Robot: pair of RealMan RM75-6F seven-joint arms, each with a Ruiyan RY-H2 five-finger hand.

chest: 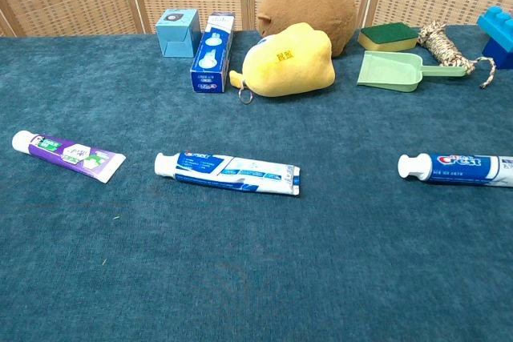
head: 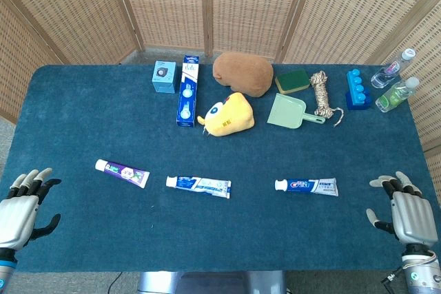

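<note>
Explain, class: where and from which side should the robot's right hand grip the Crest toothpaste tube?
Probably across the tube's flat body, from above. The Crest toothpaste tube lies flat, cap leftward, with bare cloth all around it. The right hand is nearest, and the white cap offers less to hold.

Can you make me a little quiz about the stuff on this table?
1. True or false: the left hand holds a toothpaste tube.
2. Which tube lies nearest the right hand? A purple tube, B middle tube, C Crest tube.
3. What colour is the plush toy in front of the brown plush?

Key: 1 false, it is open and holds nothing. 2 C. 3 yellow.
</note>
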